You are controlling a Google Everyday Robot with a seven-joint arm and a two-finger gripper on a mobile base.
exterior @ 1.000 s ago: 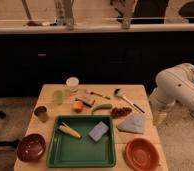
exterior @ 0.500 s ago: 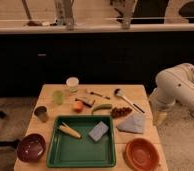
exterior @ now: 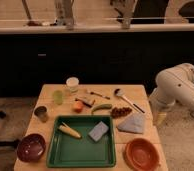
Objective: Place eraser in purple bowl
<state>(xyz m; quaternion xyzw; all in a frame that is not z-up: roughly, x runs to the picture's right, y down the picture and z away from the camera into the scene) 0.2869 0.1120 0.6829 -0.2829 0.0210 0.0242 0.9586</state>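
The eraser (exterior: pixel 85 99), a small tan block with a darker face, lies on the wooden table (exterior: pixel 140 90) near its middle back, next to an orange fruit (exterior: pixel 78 106). The purple bowl (exterior: pixel 31 147) sits at the table's front left corner, left of the green tray (exterior: pixel 80 155), and nothing shows in it. My white arm (exterior: pixel 176 89) hangs beside the table's right edge. Its gripper (exterior: pixel 160 118) points down just off that edge, far from both the eraser and the bowl, holding nothing I can see.
The green tray holds a yellow corn cob (exterior: pixel 69 131) and a blue-grey pad (exterior: pixel 98 131). An orange bowl (exterior: pixel 141 153) sits front right, a grey cloth (exterior: pixel 132 123) above it. A white cup (exterior: pixel 72 83), green cup (exterior: pixel 58 96), metal cup (exterior: pixel 41 113), spoon (exterior: pixel 126 99) and green vegetable (exterior: pixel 102 107) stand around.
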